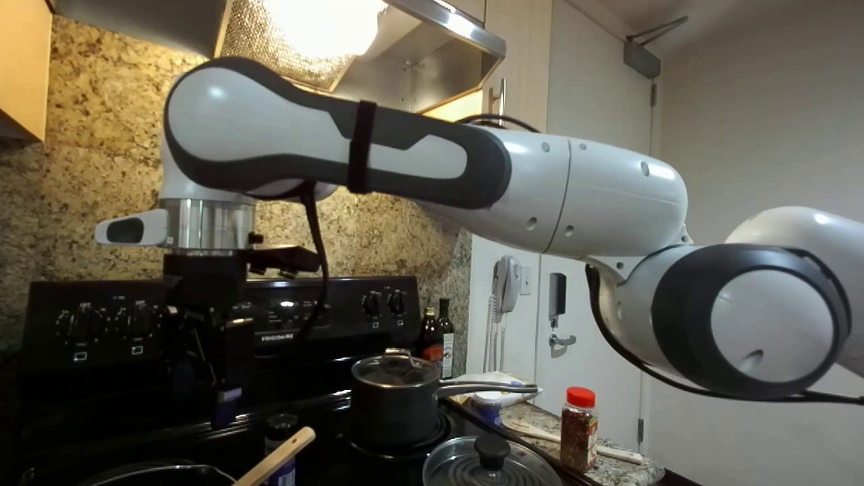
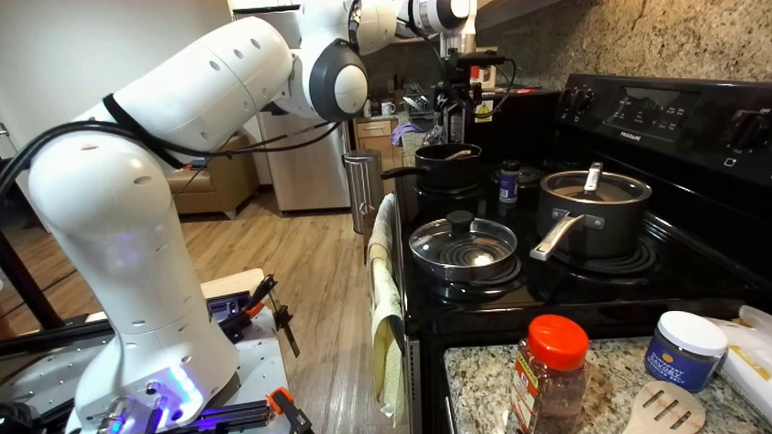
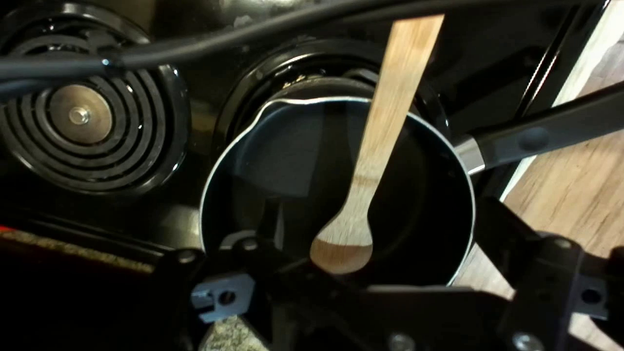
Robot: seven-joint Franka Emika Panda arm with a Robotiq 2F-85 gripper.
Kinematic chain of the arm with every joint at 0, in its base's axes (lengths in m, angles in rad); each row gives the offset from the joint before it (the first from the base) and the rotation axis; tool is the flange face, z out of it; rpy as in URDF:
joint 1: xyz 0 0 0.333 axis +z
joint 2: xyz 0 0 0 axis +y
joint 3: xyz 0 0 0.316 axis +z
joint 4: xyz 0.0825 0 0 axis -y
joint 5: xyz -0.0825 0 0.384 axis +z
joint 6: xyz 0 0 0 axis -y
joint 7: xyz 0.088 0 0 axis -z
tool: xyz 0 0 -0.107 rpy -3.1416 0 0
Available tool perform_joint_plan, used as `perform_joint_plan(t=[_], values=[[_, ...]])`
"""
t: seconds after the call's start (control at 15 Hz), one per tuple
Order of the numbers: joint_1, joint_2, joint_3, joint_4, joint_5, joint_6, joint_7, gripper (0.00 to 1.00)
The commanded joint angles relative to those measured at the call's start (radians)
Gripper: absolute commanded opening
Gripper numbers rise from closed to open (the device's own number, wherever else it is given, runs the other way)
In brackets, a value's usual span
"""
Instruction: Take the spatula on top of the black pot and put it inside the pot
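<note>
At the black pot — gripper with jaws wide apart, holding nothing; spatula slantwise over the rim.

Wrist view: spatula's rounded end within the rim, low centre; its blunt handle crosses the rim and sticks out toward the top, right of centre; jaws stand left and right along the bottom of the frame, so the long axis runs roughly square to their closing line — looks good for a pinch on the handle; rounded end is the nearer part, handle farther up-frame; in an exterior view the handle shows lower left, below and right of the gripper, apart from it; likely call: shift up-frame over the handle, then down; single arm, no nearer side to choose.
</note>
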Motion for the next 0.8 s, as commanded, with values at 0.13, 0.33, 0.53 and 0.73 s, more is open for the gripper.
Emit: perform_joint_plan(t=[0.13, 0.33, 0.53, 0.73], values=[[-0.019, -0.035, 0.006, -0.028, 0.022, 0.029, -0.009, 1.0], [-0.024, -0.036, 0.007, -0.029, 0.024, 0.029, -0.014, 1.0], [-0.021, -0.03, -0.001, -0.019, 0.007, 0.071, -0.06, 1.0], [-0.033, -0.025, -0.028, -0.008, -0.012, 0.174, -0.054, 1.0]])
